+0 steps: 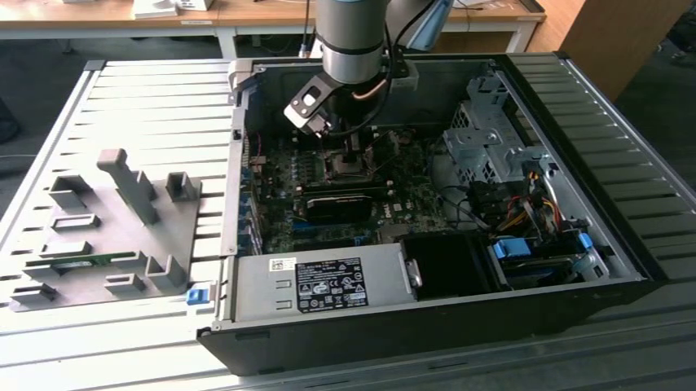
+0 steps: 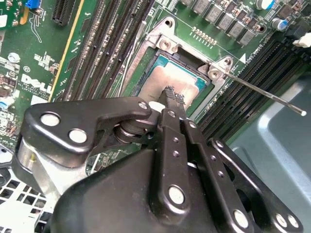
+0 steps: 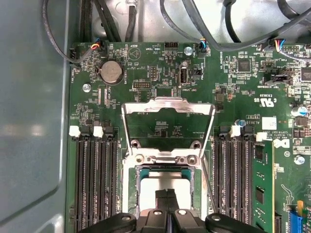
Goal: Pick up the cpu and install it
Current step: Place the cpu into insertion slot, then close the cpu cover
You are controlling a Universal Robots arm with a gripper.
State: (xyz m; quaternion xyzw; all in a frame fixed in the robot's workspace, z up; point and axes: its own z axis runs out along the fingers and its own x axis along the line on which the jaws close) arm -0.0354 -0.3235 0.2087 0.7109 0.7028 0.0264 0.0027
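Inside the case (image 1: 435, 326), pincer (image 3: 166, 196) pressed together over cpu (image 3: 150, 188), lever (image 2: 265, 93) in second wrist view

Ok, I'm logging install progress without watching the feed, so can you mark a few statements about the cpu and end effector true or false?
1. The cpu lies in the motherboard socket. True.
2. The load plate is shut over the cpu. False: it is swung open.
3. The end effector hangs over the grey fixture blocks. False: it is inside the computer case, right at the cpu.
4. The end effector's fingers are closed together. True.
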